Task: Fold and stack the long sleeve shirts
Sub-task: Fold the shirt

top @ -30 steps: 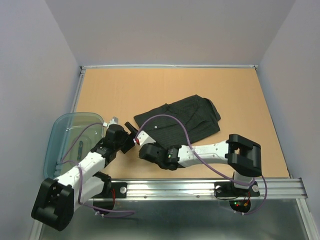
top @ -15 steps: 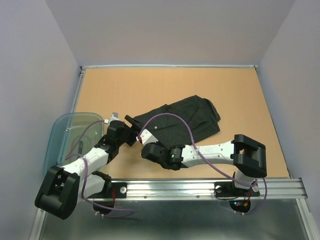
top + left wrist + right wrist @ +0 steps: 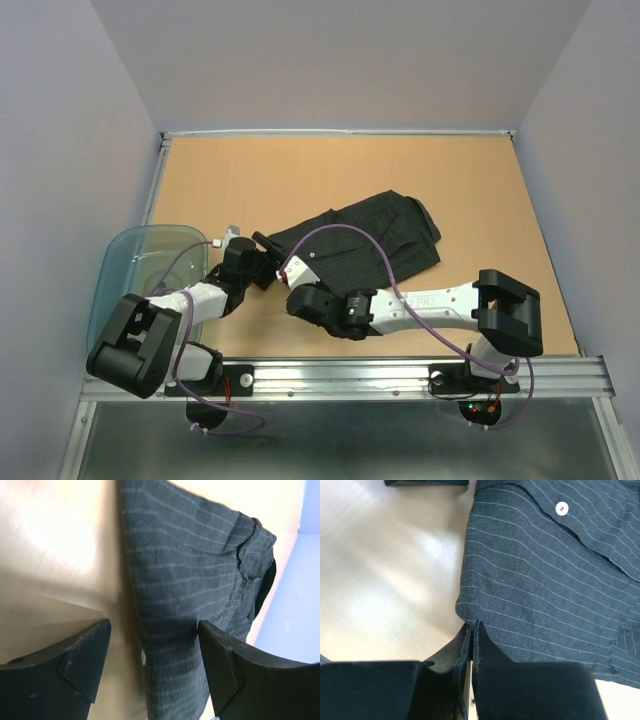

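The black pinstriped long sleeve shirt [image 3: 365, 240] lies bunched on the wooden table, right of centre. My left gripper [image 3: 268, 256] is open at the shirt's left edge. In the left wrist view [image 3: 155, 655] its fingers [image 3: 75, 665] straddle the shirt's edge [image 3: 190, 580], next to a small white button [image 3: 143, 656]. My right gripper [image 3: 296, 272] is at the shirt's near left corner. In the right wrist view [image 3: 472, 630] it is shut, pinching the hem corner of the shirt [image 3: 545, 580].
A translucent blue-grey plastic tub [image 3: 125, 270] stands at the table's left edge, beside the left arm. A metal rail [image 3: 400, 372] runs along the near edge. Grey walls close in the table [image 3: 300, 180] at the back and sides.
My left arm has swung toward the back and to the right, bringing its open gripper up to the shirt's left edge. My right arm has shifted slightly right; its gripper stays at the shirt's corner.
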Robot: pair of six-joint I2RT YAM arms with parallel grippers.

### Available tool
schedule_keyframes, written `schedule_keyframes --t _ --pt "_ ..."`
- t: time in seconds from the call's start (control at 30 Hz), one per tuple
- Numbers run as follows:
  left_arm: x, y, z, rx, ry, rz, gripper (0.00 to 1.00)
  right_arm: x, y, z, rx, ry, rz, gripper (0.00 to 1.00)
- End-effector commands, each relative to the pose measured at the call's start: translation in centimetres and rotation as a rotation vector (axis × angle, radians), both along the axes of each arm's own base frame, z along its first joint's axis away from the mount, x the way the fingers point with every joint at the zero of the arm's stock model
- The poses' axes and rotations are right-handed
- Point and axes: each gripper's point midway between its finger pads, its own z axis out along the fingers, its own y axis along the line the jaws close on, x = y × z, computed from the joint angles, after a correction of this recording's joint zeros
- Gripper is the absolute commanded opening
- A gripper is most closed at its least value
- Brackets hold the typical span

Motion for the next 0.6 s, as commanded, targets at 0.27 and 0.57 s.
schedule_keyframes --t 0.27,0.57 --pt "2.5 -0.7 1.6 0.019 -0.074 -0.027 0.68 -0.3 -1.7 1.0 0.057 -0.003 -0.039 0.01" --pt "-0.2 -2.2 1.6 -0.021 -0.074 -0.133 0.9 -0.2 -1.1 1.2 0.064 -0.005 -0.041 0.01"
